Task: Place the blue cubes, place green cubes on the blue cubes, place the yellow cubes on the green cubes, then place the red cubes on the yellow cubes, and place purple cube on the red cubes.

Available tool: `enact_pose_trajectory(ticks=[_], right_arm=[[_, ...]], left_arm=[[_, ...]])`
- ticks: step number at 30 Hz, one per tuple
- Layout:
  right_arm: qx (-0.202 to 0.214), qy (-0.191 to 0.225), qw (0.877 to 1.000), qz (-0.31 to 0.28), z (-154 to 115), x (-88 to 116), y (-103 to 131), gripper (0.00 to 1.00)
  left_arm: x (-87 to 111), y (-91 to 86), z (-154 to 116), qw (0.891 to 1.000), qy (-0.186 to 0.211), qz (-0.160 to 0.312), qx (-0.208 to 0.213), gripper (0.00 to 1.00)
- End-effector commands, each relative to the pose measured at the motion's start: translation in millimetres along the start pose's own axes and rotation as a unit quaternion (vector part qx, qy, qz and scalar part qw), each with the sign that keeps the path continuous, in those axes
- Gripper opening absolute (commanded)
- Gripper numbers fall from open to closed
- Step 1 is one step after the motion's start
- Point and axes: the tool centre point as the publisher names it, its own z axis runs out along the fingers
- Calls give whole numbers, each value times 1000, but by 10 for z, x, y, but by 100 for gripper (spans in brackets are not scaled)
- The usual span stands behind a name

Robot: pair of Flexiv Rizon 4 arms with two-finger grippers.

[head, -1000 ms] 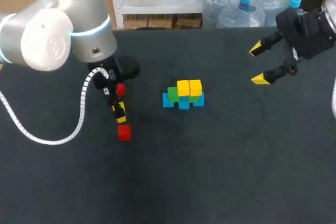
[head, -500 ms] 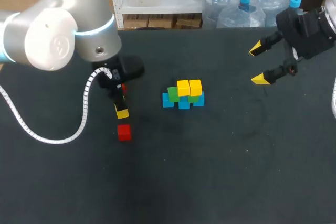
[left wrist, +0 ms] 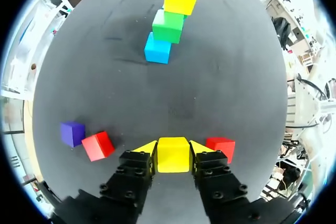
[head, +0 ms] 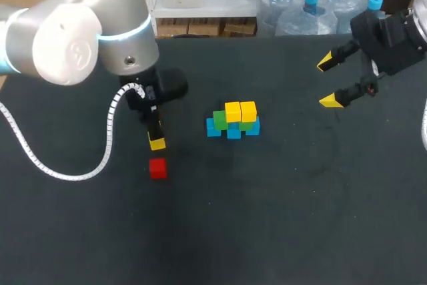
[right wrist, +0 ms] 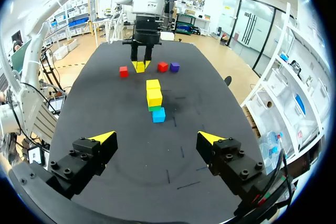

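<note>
Held yellow cube (left wrist: 173, 154): small, bright, pinched from two sides by the left jaws and lifted clear of the dark desk (head: 280, 218). Probably about to be let go away from the stack.
Left jaws: pressed on that cube, pointing down over the left part of the desk.
Stack of cubes (head: 233, 121): in the middle of the desk, well apart from the left jaws. Blue cubes (head: 213, 127) at the bottom, green cubes (head: 220, 119) on them, two yellow cubes (head: 240, 111) on top.
Loose red cubes (left wrist: 97, 145): two on the desk, one at each side of the left jaws in the wrist view. Likely waiting for the later layer.
Small purple cube (left wrist: 72, 132): just beside one red cube, for the very top.
Right jaws: spread wide, holding nothing, over the far right of the desk. Seemingly kept out of the way.
Change: left arm (head: 100, 31) shifted a little toward the stack. One red cube seen beside it a second ago is now hidden under it in the head view. Other red cube, stack and right arm (head: 390, 38) as before.
</note>
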Motion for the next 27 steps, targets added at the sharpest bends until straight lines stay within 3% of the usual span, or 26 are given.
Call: enact_pose_trajectory(ticks=[1, 5, 6, 7, 8, 9, 16, 27], right_arm=[[0, -1, 1000, 0, 2, 2, 3, 100], [0, -1, 1000, 0, 2, 2, 3, 100], [0, -1, 1000, 0, 2, 2, 3, 100], [0, -1, 1000, 0, 2, 2, 3, 100], [0, -1, 1000, 0, 2, 2, 3, 100], [0, -1, 1000, 0, 2, 2, 3, 100], [0, -1, 1000, 0, 2, 2, 3, 100], [0, -1, 1000, 0, 2, 2, 3, 100]], left_arm=[[-27, 18, 133, 1000, -1, -1, 7, 0], [-47, 9, 186, 1000, -6, -1, 10, 0], [-51, 7, 195, 1000, -6, -2, 11, 14], [-53, 6, 200, 1000, -4, -3, 12, 40], [-53, 5, 200, 1000, -3, -5, 12, 96], [-52, 4, 200, 1000, 1, -6, 13, 100], [-53, -12, 136, 1000, 28, -5, 2, 100], [-24, 4, 146, 999, 32, -6, 4, 100]])
